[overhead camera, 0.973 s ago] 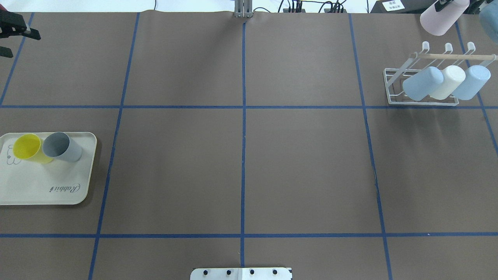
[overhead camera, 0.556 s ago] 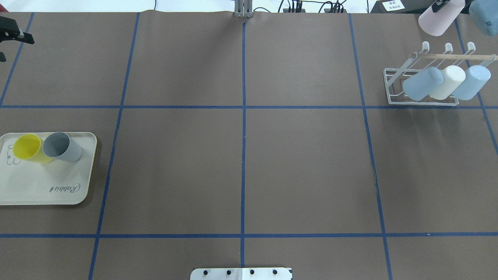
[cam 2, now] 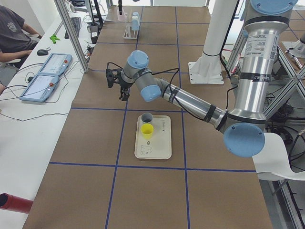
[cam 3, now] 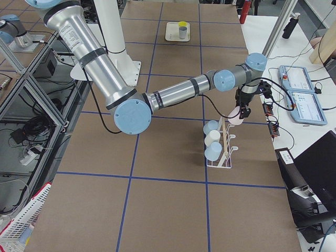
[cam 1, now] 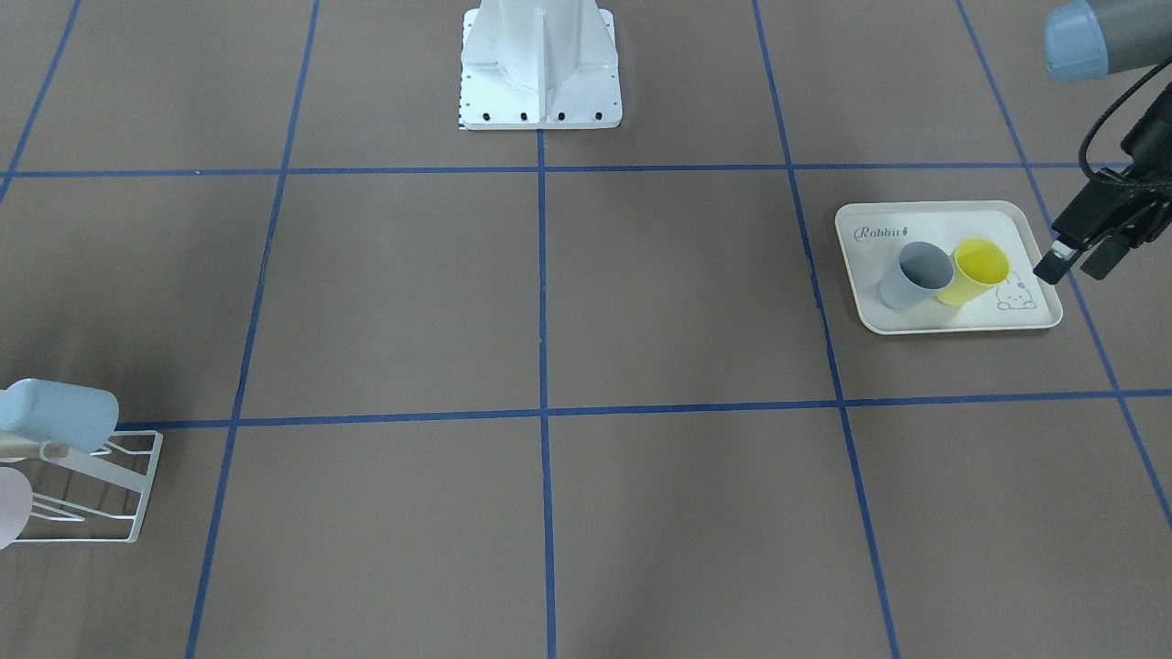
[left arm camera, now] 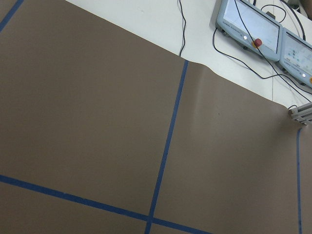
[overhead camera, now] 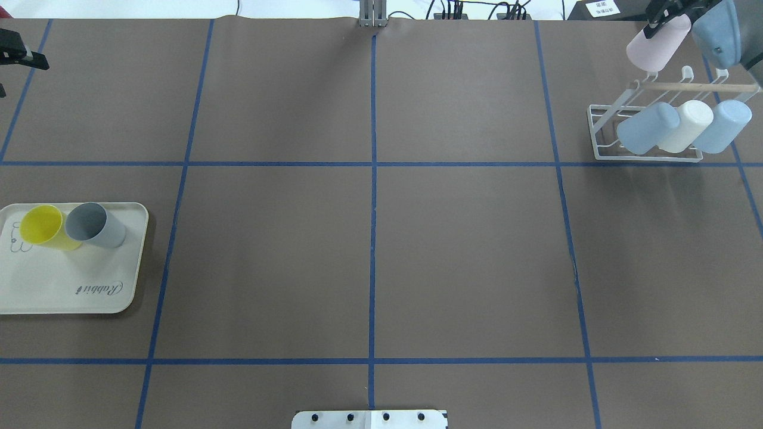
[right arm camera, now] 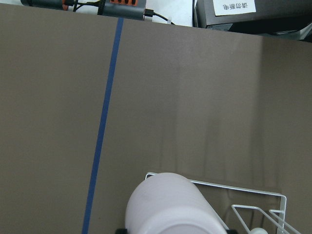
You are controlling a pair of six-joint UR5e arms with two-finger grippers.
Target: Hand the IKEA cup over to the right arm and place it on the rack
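IKEA cup (overhead camera: 654,46), smooth pink cylinder, clamped by right tool (overhead camera: 669,13), by wire rack (overhead camera: 650,159)

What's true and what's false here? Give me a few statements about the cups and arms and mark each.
The rack holds a white cup between two blue cups. True.
The pink cup hangs on the rack. False: the right gripper holds it over the rack.
The tray carries a yellow cup and a grey cup. True.
The left gripper grips a cup. False: it is open and empty, beside the tray.
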